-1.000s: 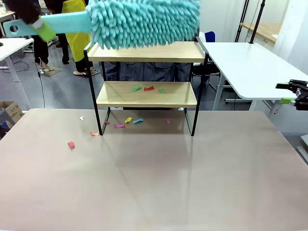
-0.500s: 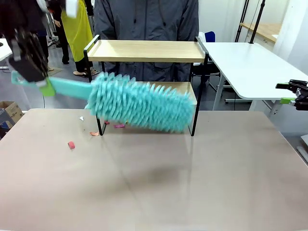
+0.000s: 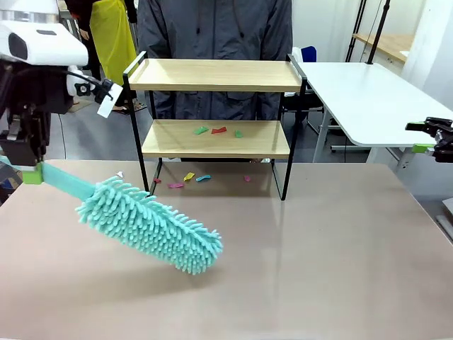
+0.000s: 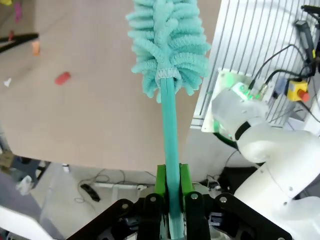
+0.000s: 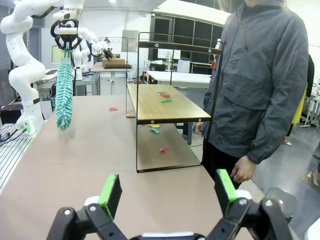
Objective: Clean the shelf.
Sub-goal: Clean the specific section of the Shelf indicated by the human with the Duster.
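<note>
Shelf (image 3: 212,74) stands at the far side of the counter (image 3: 318,255), just before a person (image 3: 212,28). Two light wood boards, thin black frame, raised side rails. Coloured paper scraps (image 3: 218,130) on lower board, more beneath. Left gripper (image 4: 172,182) clamps teal duster (image 3: 148,227) handle, head above counter. Right gripper (image 5: 168,189) spread wide, holding nothing.

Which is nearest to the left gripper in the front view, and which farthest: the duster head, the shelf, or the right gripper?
1. duster head: just right of the left gripper, which clamps its handle.
2. shelf: farther back, toward the middle.
3. right gripper: open, at the picture's far right.
</note>
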`<state>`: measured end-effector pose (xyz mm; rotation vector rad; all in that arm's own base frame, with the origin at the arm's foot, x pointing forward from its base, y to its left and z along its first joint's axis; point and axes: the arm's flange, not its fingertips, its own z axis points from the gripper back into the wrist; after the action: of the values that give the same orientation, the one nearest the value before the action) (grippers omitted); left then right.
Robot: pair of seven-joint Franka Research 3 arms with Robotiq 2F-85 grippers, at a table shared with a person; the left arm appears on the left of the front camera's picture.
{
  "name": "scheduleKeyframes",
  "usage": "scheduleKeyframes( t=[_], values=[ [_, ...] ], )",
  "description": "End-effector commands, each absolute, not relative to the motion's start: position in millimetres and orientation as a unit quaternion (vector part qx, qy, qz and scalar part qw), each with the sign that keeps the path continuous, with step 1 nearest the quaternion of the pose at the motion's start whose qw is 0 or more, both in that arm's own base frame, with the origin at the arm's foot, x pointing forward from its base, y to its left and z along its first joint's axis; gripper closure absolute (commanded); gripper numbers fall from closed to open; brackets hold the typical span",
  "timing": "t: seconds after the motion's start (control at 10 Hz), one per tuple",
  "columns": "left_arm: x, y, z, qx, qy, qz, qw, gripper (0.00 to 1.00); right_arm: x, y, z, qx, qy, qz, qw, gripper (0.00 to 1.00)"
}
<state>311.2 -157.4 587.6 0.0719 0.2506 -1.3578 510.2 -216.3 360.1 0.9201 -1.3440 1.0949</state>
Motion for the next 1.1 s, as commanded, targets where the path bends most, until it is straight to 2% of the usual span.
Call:
scheduleKeyframes(
  t=[0.0,0.1,0.2,1.0],
  values=[
    [313.2,-144.0,586.2,0.038,0.098,-0.622,0.776,0.87,510.8,-215.5,363.4,0.387,-0.57,0.465,0.556,0.0],
    [316.1,-149.1,583.8,0.041,0.075,-0.602,0.794,0.87,510.8,-215.5,363.4,0.387,-0.57,0.465,0.556,0.0],
    [314.8,-150.9,586.9,0.035,0.115,-0.62,0.776,0.87,510.8,-215.5,363.4,0.387,-0.57,0.465,0.556,0.0],
    [314.8,-150.9,586.9,0.035,0.115,-0.62,0.776,0.87,510.8,-215.5,363.4,0.387,-0.57,0.465,0.556,0.0]
  ],
)
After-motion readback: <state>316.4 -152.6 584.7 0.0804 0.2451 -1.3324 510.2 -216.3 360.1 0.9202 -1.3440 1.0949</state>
